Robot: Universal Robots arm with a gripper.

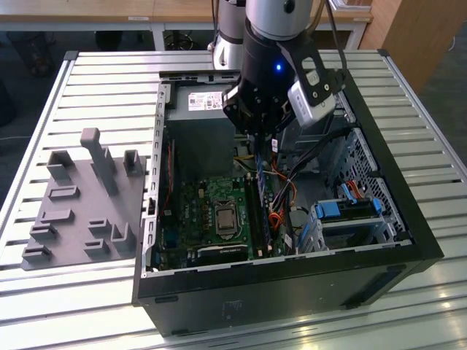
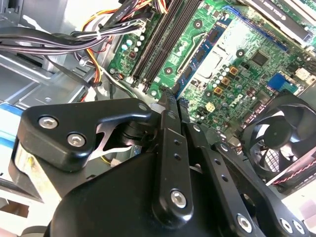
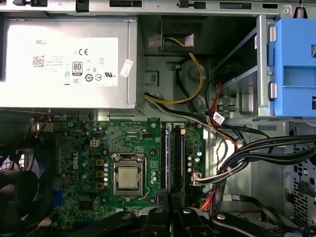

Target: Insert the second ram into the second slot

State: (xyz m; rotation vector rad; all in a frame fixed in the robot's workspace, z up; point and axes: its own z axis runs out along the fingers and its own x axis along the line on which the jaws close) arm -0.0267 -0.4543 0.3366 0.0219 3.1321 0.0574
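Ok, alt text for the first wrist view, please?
A black pincer hangs over one end of two black memory slots on a green motherboard inside an open computer case, beside the silver processor socket. A silver power supply box, bundled black cables and a blue plastic drive bay surround the board.

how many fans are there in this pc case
1. The fan sits by the motherboard's edge on the CPU socket's side, seen in both wrist views. Others may be hidden, such as inside the power supply.
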